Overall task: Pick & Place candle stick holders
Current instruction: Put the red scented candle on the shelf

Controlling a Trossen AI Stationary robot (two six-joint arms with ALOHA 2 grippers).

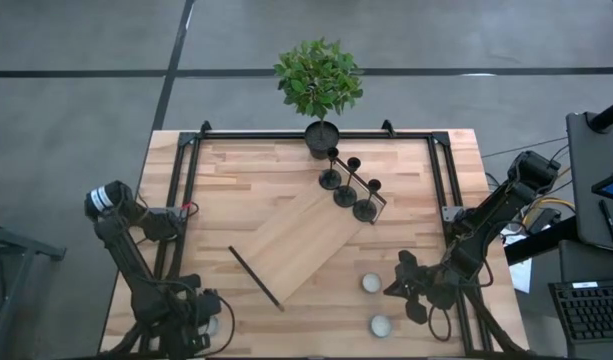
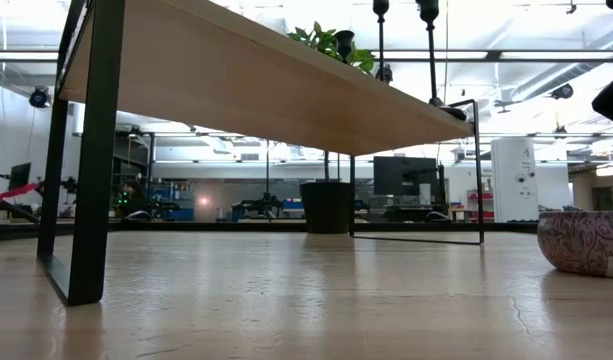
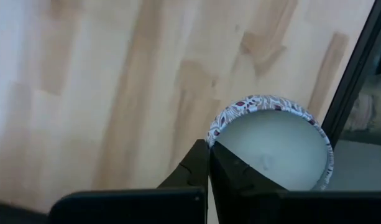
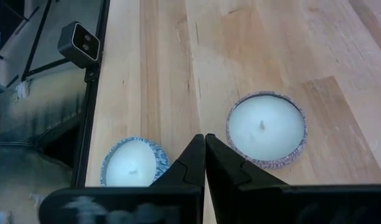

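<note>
Three matte-black candle stick holders point(image 1: 344, 195) stand in a row by their disc bases on the far right end of a low wooden riser point(image 1: 296, 245). In the low view their stems point(image 2: 428, 45) rise above the riser's top. My left gripper point(image 1: 212, 325) is shut, low at the table's near left corner, next to a candle tin point(image 3: 271, 140). My right gripper point(image 1: 404, 287) is shut at the near right, between two candle tins point(image 4: 265, 127) point(image 4: 131, 163). Both grippers are far from the holders. My left gripper's shut fingertips point(image 3: 209, 149) show at the tin's patterned rim point(image 3: 216, 127); I cannot tell whether they touch it.
A green plant in a black pot point(image 1: 321, 135) stands at the far edge, just behind the holders. Two candle tins point(image 1: 371, 283) point(image 1: 380, 325) sit near the right gripper. The riser's black legs point(image 2: 86, 150) and a black frame point(image 1: 186, 200) around the table stand in the way.
</note>
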